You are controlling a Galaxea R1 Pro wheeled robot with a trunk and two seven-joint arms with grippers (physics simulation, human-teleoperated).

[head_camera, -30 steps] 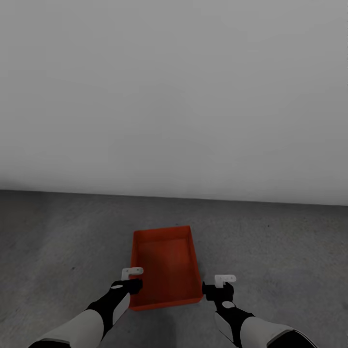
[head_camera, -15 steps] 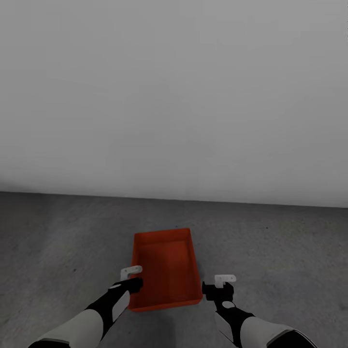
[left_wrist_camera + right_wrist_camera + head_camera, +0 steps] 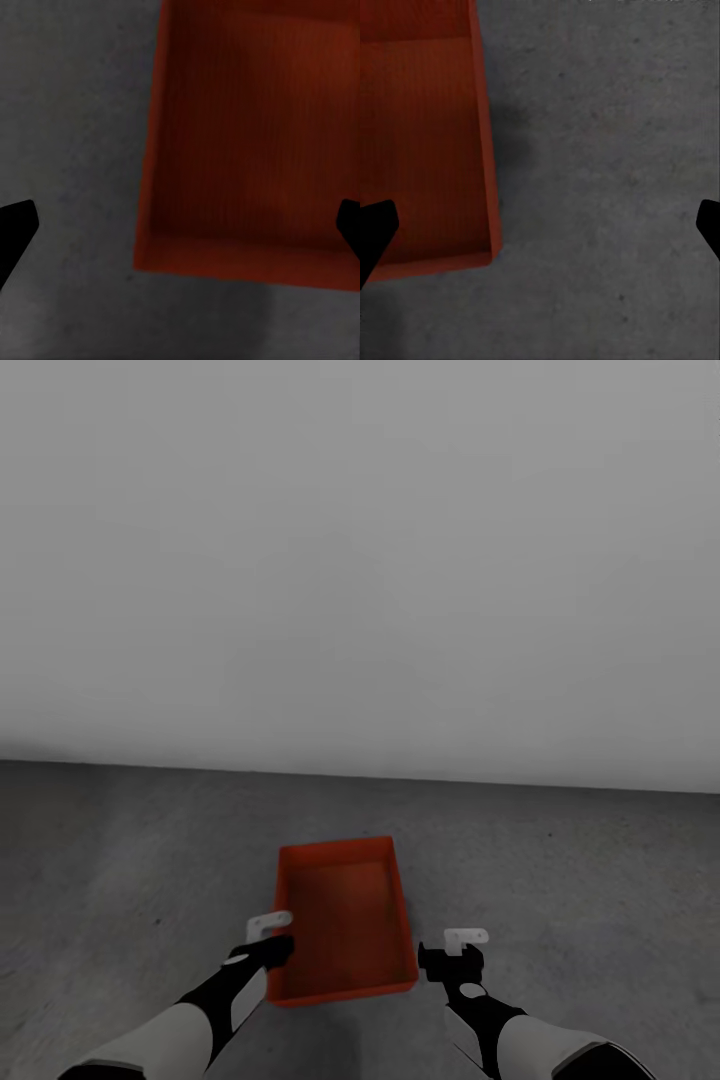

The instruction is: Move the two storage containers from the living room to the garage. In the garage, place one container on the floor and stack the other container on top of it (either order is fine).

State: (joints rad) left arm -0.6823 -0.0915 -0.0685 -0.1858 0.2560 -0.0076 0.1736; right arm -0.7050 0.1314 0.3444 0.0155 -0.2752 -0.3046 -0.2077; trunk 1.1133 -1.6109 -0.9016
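Arms: both reach forward and down from the lower edge of the head view, white forearms ending in black wrists, one on each side of the box.
Left gripper (image 3: 271, 937): hangs above the near left corner of the box (image 3: 342, 920), its pale bracket over the left wall; in the left wrist view its two dark fingertips (image 3: 15, 229) stand far apart at opposite edges of the picture, spread wide, with nothing between them but the box wall and the floor below.
Right gripper (image 3: 455, 950): hangs over bare floor (image 3: 580, 880) just beside the near right corner of the box, not touching it; in the right wrist view its fingertips (image 3: 373, 229) are likewise spread wide, holding nothing.
Box: one orange-red topless container, lying flat on the dark grey concrete, long side running away from the robot, between the two grippers and a little ahead of them.
Contents: bare inside, flat bottom and low straight walls plain to see in the left wrist view (image 3: 247, 135) and the right wrist view (image 3: 420, 142).
Floor: rough, matte, dark grey, with a soft shadow beside the box's right wall.
Wall (image 3: 360, 560): plain pale grey, meeting the floor well beyond the box.
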